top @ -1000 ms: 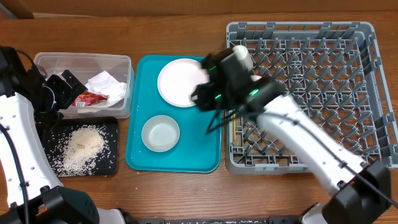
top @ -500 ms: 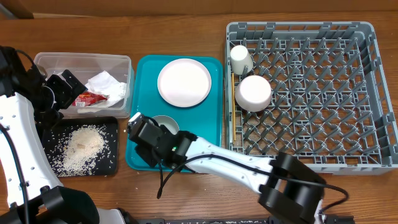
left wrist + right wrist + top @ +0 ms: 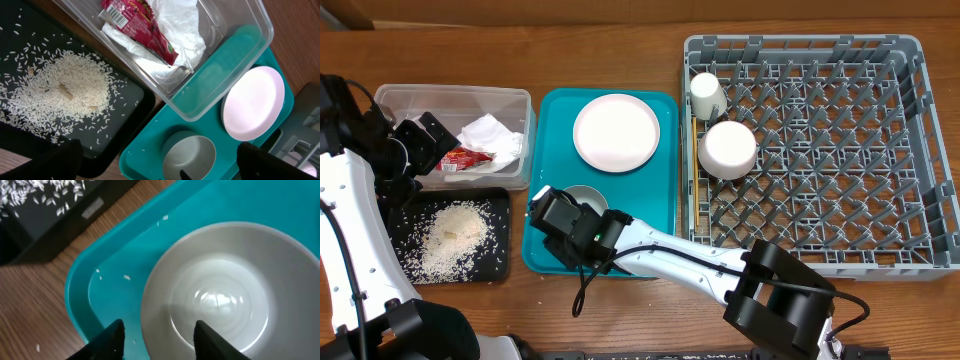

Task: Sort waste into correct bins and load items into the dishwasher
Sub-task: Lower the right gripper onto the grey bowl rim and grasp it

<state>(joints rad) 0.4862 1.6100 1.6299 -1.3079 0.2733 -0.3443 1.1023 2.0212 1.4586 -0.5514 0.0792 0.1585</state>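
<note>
A whitish bowl (image 3: 584, 202) stands upright on the teal tray (image 3: 655, 230), with the pale pink plate (image 3: 616, 132) behind it. My right gripper (image 3: 560, 218) is open at the bowl's near-left rim. In the right wrist view (image 3: 160, 342) one finger is outside the bowl (image 3: 225, 300) and one is inside it. My left gripper (image 3: 423, 140) is open and empty above the clear tub (image 3: 450, 98), which holds the napkin (image 3: 490, 133) and red wrapper (image 3: 466, 158). Rice (image 3: 450, 235) lies on the black tray (image 3: 495, 200). The dish rack (image 3: 880, 150) holds the cup (image 3: 708, 96), an upturned bowl (image 3: 727, 149) and the chopsticks (image 3: 694, 190).
A few rice grains lie on the teal tray (image 3: 100, 295) and on the wood beside it. The black tray's corner (image 3: 55, 235) is just left of the teal tray. My right arm (image 3: 680, 258) stretches along the table's front edge.
My right arm has swung from above the plate and rack down to the front left. Its open gripper now sits at the bowl on the teal tray. The left arm has not moved.
</note>
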